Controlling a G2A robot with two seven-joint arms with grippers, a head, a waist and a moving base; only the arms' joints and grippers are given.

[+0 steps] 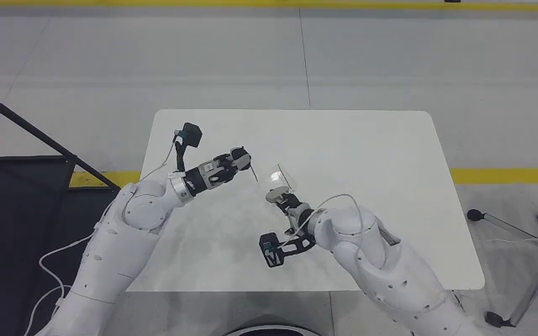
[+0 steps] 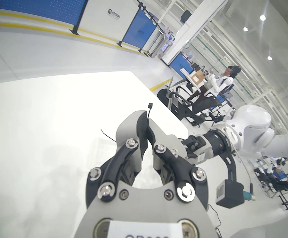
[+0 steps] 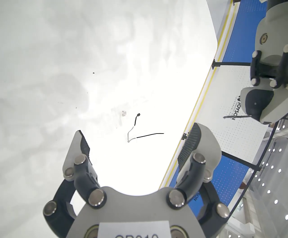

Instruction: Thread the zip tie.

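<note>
Black zip tie (image 2: pixel 149 105) sits clamped between the pads of the left end effector (image 2: pixel 146 122), its head poking out past the fingertips, above the white table (image 1: pixel 378 151). Near it the right end effector (image 3: pixel 137 135) hovers with its fingers spread wide apart, holding nothing.

Narrow gap between left tool (image 1: pixel 245 157) and right tool (image 1: pixel 276 195) above table (image 1: pixel 378 168) middle, wide passage toward far and right edges.

A big robotics lab or workshop hall: pale grey floor (image 1: pixel 168 67) marked with yellow lines (image 1: pixel 496 175), blue partition panels (image 2: pixel 140 29), white metal racking (image 2: pixel 225 40), ceiling spotlights (image 2: pixel 262 17), one white desk (image 1: pixel 378 151).
</note>
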